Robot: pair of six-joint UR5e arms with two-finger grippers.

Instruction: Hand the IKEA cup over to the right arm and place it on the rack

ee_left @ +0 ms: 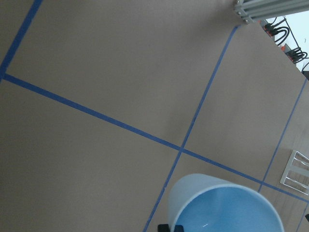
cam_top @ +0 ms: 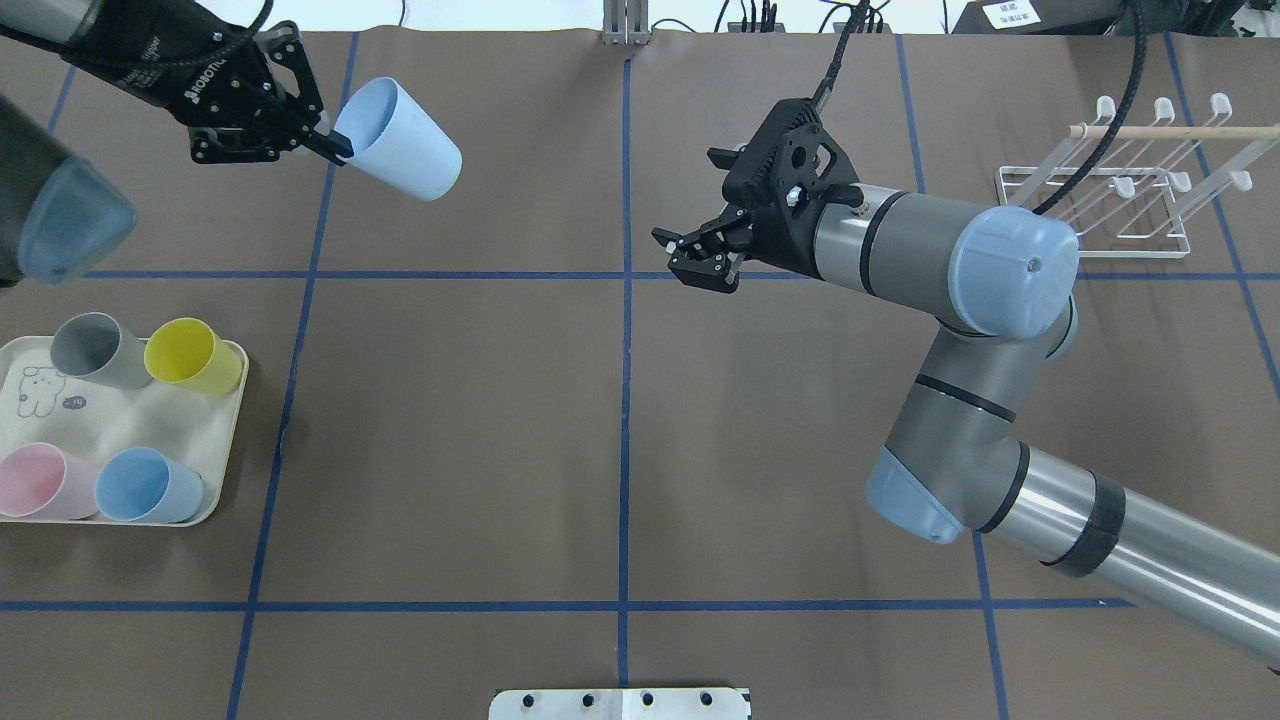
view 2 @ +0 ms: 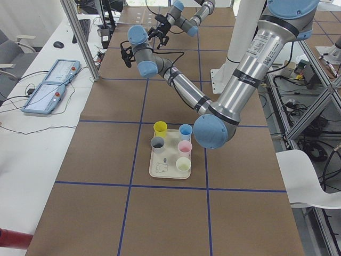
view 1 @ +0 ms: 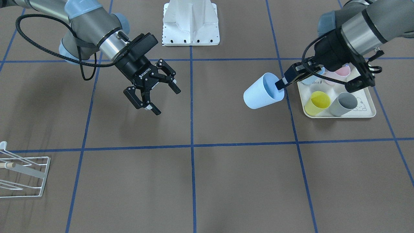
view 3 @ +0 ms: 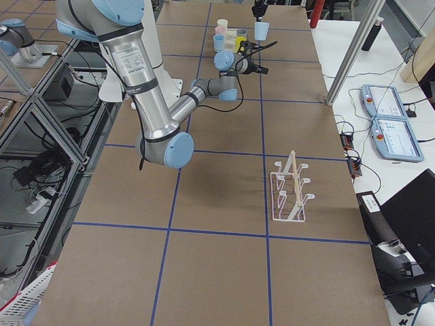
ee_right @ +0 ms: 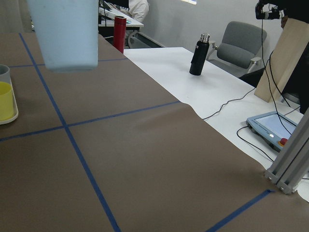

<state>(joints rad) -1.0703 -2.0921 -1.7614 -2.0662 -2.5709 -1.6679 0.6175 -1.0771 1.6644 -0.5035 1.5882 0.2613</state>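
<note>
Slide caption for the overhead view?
Left gripper holds light-blue cup by its rim; open right gripper faces it mid-table; rack at far right.

On my overhead view the tray (cam_top: 100,420) with five cups (cam_top: 190,355) on it sits at the robot's left; the held cup (cam_top: 400,140) hangs beyond it in the left gripper (cam_top: 325,140), the right gripper (cam_top: 700,255) mid-table, between that cup and the rack (cam_top: 1120,200) at far right
</note>
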